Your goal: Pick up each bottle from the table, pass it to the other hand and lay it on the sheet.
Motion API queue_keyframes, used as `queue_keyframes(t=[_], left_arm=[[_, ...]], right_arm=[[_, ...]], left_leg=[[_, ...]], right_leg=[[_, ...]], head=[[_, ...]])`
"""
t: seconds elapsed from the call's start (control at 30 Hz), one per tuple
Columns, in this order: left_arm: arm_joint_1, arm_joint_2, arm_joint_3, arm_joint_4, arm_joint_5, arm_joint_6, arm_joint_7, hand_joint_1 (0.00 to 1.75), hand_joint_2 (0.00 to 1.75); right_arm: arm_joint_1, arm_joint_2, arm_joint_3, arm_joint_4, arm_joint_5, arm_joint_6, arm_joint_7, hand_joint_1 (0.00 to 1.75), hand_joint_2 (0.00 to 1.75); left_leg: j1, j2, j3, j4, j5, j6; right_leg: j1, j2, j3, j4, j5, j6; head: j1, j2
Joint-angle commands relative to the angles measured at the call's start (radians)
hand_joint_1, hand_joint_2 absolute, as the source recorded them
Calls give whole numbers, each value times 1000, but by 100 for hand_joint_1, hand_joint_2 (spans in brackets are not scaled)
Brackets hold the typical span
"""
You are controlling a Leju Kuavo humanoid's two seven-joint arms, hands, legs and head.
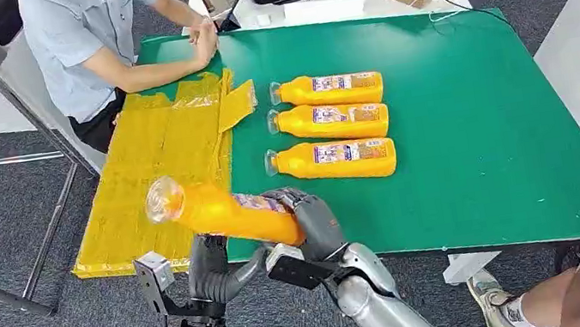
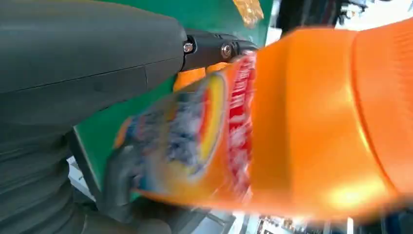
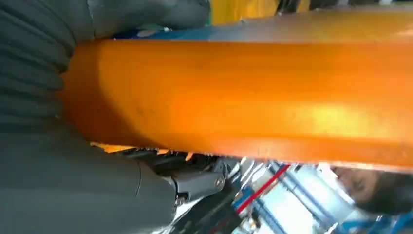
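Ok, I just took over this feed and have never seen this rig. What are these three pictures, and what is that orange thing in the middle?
You are looking through a humanoid robot's cameras. The wide picture is from its head, looking down at a green table; its silver arms come in from below. The other two are close-ups from its wrists. The orange thing is an orange plastic bottle, off the table with one hand on it: the right hand at its base, the left hand open beneath. Three more orange bottles lie on the table beside a yellow plastic sheet. A person sits at the far corner.
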Motion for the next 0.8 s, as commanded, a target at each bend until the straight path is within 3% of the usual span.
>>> queue_keyframes(t=[0.03,0.17,0.3,0.4,0.47,0.5,0.53,0.6,0.63,0.67,0.73,0.77,0.8], left_arm=[[-73,14,16,69,27,-17,-10,0,175],[-63,23,-2,43,51,-66,-22,0,175],[-74,22,3,86,211,-211,76,0,175],[-84,27,-6,83,171,-185,34,0,175],[-87,29,-4,72,136,-151,8,0,175],[-90,27,3,71,130,-134,7,0,175],[-92,26,8,75,135,-130,15,0,175],[-94,27,10,76,135,-130,16,0,175],[-94,26,13,80,138,-129,17,31,175],[-97,21,21,88,156,-130,32,173,175],[-108,18,33,114,208,-153,72,175,175],[-119,16,35,137,237,-168,95,175,175],[-127,17,35,152,247,-170,101,175,175]], right_arm=[[-56,18,121,134,-16,27,-7,173,175],[-62,13,135,141,-22,12,-15,171,175],[-69,17,169,144,5,-9,-25,175,175],[-71,27,173,156,-8,-2,-26,175,175],[-69,30,174,164,-17,8,-24,168,175],[-67,29,177,171,-22,16,-21,140,175],[-68,28,179,175,-23,21,-19,131,175],[-67,27,180,176,-24,21,-19,131,175],[-68,26,181,177,-24,23,-19,42,175],[-68,26,184,178,-24,24,-22,0,175],[-70,22,196,184,-26,41,-31,0,175],[-75,18,210,188,-20,45,-39,0,0],[-76,18,210,191,-23,42,-44,0,0]], left_leg=[[0,1,4,-1,-1,-1],[1,1,4,-1,-1,-1],[0,-1,1,-1,-1,-1],[0,1,4,-1,-1,-1],[0,0,1,-1,0,-1],[0,0,3,-1,-1,-1],[0,0,1,-1,0,-1],[0,0,2,-1,-1,-1],[0,-1,2,-1,0,-1],[0,0,1,-1,0,0],[0,-1,1,-1,0,0],[0,-1,3,-1,-1,-1],[0,-1,2,-1,0,-1]], right_leg=[[1,-1,4,-1,-1,-2],[1,-1,5,-2,-1,-2],[0,-2,2,-1,-1,-1],[1,-1,4,-2,-2,-2],[0,-1,1,-1,-1,-1],[1,-2,3,-1,-1,-2],[0,-2,1,-1,-1,-1],[1,-2,2,-1,-1,-2],[0,-2,1,-1,-1,-1],[1,-2,1,-1,-1,-1],[0,-2,1,-1,-1,-1],[1,-3,3,-1,-1,-1],[1,-2,2,-1,-1,-1]], head=[[-1,0],[0,0],[0,0],[0,0],[0,0],[-1,0],[0,0],[-1,0],[-1,0],[0,0],[0,0],[-1,0],[0,0]])
